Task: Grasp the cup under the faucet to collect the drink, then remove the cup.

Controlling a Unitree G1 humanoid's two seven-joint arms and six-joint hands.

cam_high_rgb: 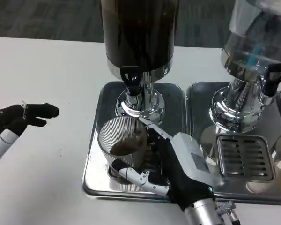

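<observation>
A white table (42,70) stretches wide on the left side of the head view, bare from its far edge down to the near edge of the picture. On the right half sit two steel trays side by side, their inner rims just beside each other. The left tray (96,154) carries a tall dispenser (139,33) filled with dark liquid, standing on a chrome foot at the tray's far end, its black faucet (130,77) pointing down toward the near half. The right tray (196,101) holds a second dispenser (253,47) with a clear body, a black tap of its own and a slotted drip grate (246,157) in front of it.

The cup (121,140), clear and ribbed with a little brown drink at its bottom, stands on the left tray directly below the faucet, close to the chrome foot behind it and with a strip of bare tray on its left before the raised rim.

The right hand (171,164) reaches in from the near right corner and wraps the cup: one finger (152,129) lies along the far right of the rim, another (140,178) curls round the near base, so the cup is clasped between them.

The left hand (18,119) hovers over the open table well to the left of the trays, fingers partly spread and pointing right, holding nothing.
</observation>
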